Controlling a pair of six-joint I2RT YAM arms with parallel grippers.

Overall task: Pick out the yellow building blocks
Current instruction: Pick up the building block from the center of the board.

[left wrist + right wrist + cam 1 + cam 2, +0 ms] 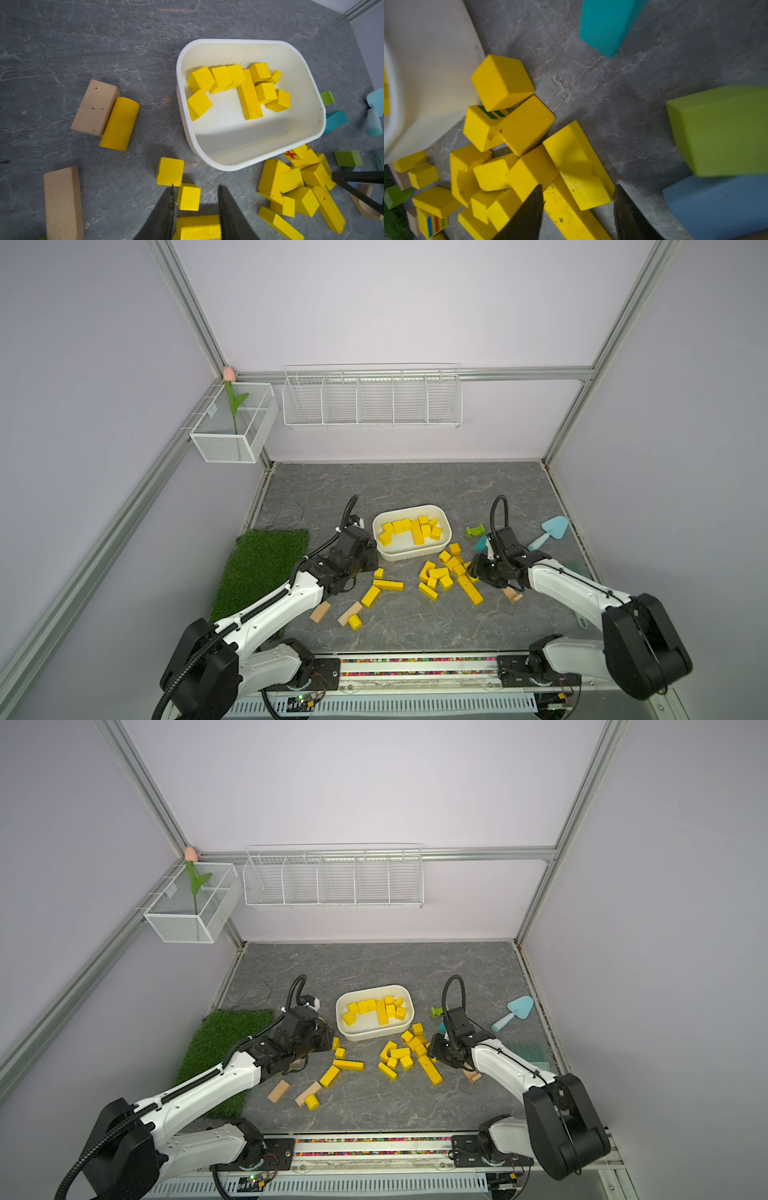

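Several yellow building blocks (411, 526) lie in the white tub (411, 508). A heap of more yellow blocks (446, 572) sits in front of it, with two yellow bars (388, 585) and a yellow cylinder (354, 622) further left. My left gripper (195, 187) hangs by the tub's left end (371, 568), part open and empty. My right gripper (578, 187) is low at the heap's right edge (471, 570). Its jaws stand apart on either side of a flat yellow block (579, 166) resting on a long yellow bar (571, 220).
Tan blocks (320, 611) (350, 612) lie near the cylinder, a tan arch (513, 595) under the right arm. A green arch (475, 531), teal block (481, 543) and teal trowel (550, 531) sit right of the tub. Grass mat (262, 568) on the left.
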